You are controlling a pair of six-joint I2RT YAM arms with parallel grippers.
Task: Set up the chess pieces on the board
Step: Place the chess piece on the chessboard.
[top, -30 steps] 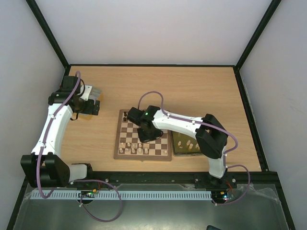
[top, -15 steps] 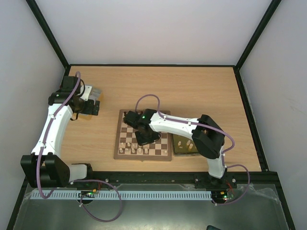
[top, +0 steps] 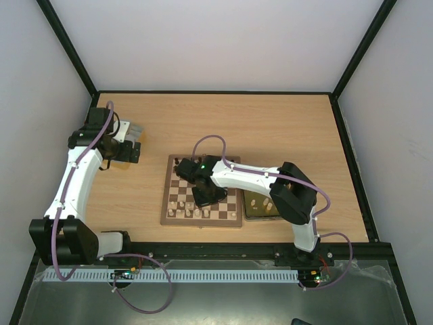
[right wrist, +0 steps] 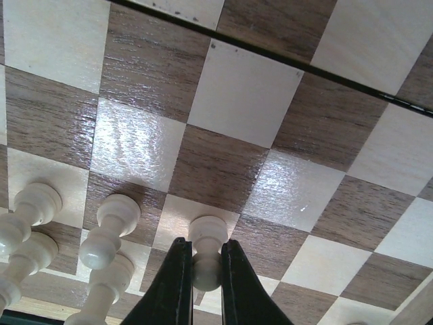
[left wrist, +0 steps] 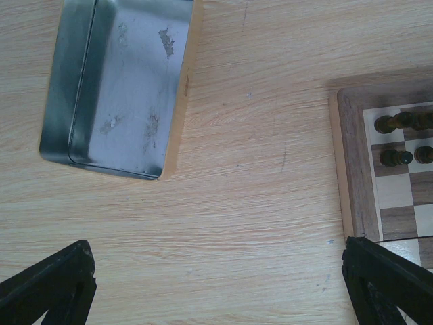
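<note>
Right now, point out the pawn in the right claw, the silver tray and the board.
cream pawn (right wrist: 206,233): right wrist view, its rounded head.
silver tray (left wrist: 125,74): left wrist view, bare floor.
board (left wrist: 352,176): left wrist view, its wooden border.

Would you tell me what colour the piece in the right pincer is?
The piece is pale cream, clearest in right wrist view.

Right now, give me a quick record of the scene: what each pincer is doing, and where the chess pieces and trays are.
Right pincer: shut on a cream pawn, over the board
Left pincer: open, empty, above the table
Silver tray: empty, left of the board
Gold tray: right of the board, cream pieces inside
Dark pieces: at the board's far edge
</note>
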